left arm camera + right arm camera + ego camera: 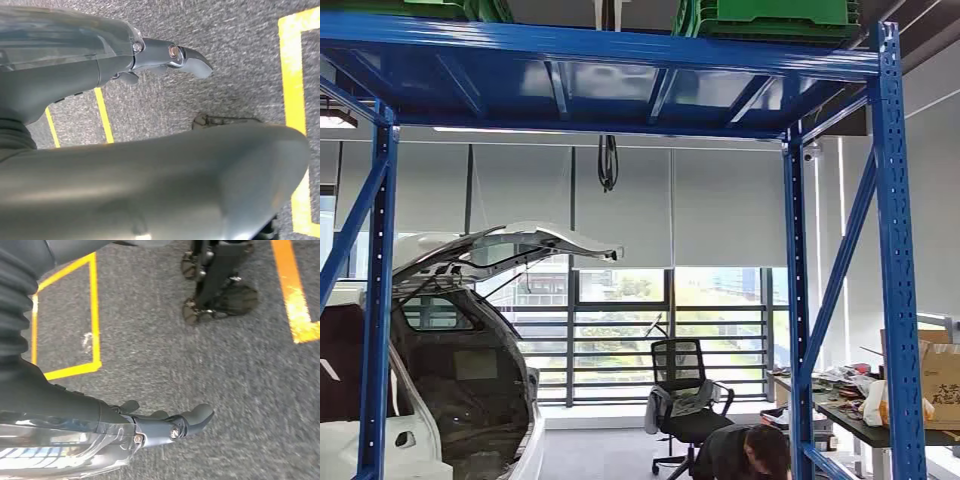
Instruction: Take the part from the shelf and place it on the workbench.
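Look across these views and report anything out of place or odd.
A person crouches low on the floor beside the blue shelf, by a black office chair. A white car body stands indoors, hatch raised.

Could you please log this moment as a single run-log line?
phase: facing blue shelf | left hand: hangs over carpet, holds nothing | right hand: hangs over carpet, holds nothing | part: not identifiable | person crouched beyond shelf

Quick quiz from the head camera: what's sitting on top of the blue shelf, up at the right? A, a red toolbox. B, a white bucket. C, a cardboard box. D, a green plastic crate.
D: a green crate rests on the top deck of the blue shelf; the cardboard box sits lower, on a cluttered table at the right.
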